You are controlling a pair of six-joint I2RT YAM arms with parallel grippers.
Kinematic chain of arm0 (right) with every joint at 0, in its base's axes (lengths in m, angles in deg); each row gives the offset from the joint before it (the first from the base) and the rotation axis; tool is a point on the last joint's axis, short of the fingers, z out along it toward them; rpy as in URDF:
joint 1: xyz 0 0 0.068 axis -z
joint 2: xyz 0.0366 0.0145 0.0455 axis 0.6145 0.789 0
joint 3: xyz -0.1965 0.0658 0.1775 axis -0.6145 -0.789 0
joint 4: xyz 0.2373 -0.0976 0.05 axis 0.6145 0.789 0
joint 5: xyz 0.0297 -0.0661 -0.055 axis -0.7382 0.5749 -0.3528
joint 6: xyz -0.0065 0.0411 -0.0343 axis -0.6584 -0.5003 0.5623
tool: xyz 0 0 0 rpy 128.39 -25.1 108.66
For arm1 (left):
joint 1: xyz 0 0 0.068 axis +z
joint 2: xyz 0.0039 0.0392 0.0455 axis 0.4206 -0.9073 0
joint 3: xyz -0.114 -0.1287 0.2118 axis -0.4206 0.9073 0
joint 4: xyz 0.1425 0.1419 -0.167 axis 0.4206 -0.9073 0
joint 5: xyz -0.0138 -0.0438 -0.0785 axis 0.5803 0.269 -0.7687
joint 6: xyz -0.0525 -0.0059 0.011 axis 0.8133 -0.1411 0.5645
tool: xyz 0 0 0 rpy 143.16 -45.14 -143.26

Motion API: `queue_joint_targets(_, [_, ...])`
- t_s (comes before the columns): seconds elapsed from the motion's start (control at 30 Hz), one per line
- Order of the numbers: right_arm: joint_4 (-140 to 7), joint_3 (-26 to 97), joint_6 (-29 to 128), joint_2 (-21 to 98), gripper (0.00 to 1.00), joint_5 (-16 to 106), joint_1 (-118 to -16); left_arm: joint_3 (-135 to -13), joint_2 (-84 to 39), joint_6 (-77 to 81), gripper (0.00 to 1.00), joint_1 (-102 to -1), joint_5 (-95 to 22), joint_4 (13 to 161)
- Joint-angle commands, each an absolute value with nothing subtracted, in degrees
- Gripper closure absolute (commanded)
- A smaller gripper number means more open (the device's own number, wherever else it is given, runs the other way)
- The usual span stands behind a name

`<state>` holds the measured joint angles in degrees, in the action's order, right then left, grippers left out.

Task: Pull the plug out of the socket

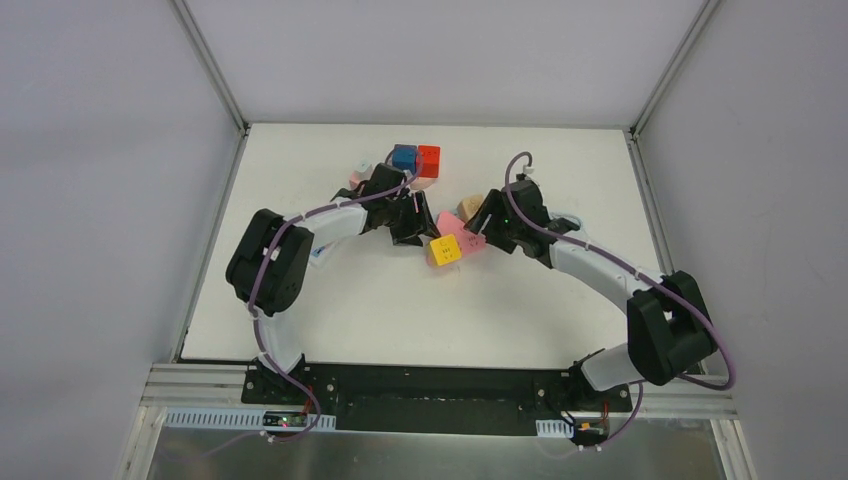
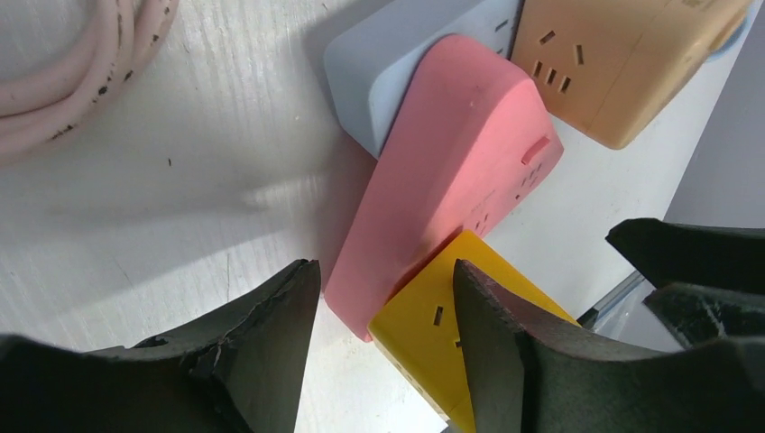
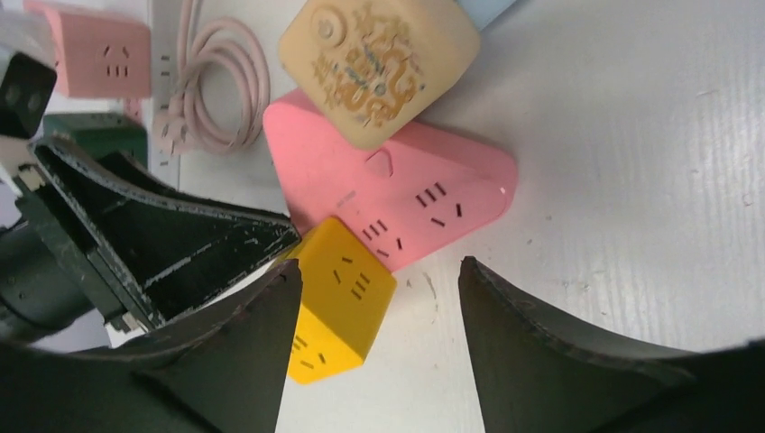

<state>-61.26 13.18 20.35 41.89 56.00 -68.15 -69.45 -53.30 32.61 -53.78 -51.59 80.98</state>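
Close to the far edge of the bench, left of its middle, a blue cube and a red cube sit touching side by side. Just nearer than these, the left fingers stand well apart and hold nothing. In the wrist view they straddle the near tip of the pink socket and the yellow plug. One finger overlaps the yellow face, though whether it presses I cannot tell. The yellow plug is seated against the near end of the pink socket, about mid-bench. A tan cube sits just beyond the socket. The right fingers are likewise spread wide and empty, with the yellow plug lying in their gap, close beside one finger.
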Motion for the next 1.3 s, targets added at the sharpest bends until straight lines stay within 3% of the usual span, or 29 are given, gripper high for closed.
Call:
queue_joint_targets(0.0, [-64.85,12.51,25.36,37.56,0.31,48.80,-69.25,-69.66,-47.60,32.20,0.42,-54.18,-49.58,81.08])
queue_joint_targets(0.2, [-61.03,15.67,32.55,36.73,0.19,52.24,-75.17,-73.43,-45.47,28.05,0.35,-53.93,-43.54,73.93])
queue_joint_targets(0.9, [-55.31,23.31,42.91,48.33,0.22,68.50,-85.91,-80.19,-51.68,27.12,0.32,-51.76,-55.93,68.65])
queue_joint_targets(1.17, [-58.89,23.44,43.32,52.20,0.40,69.87,-86.58,-77.41,-55.31,36.72,0.33,-51.85,-55.96,81.44])
queue_joint_targets(1.27, [-60.55,22.10,43.30,51.63,0.51,72.15,-86.60,-77.84,-56.65,35.89,0.35,-51.85,-56.65,81.93])
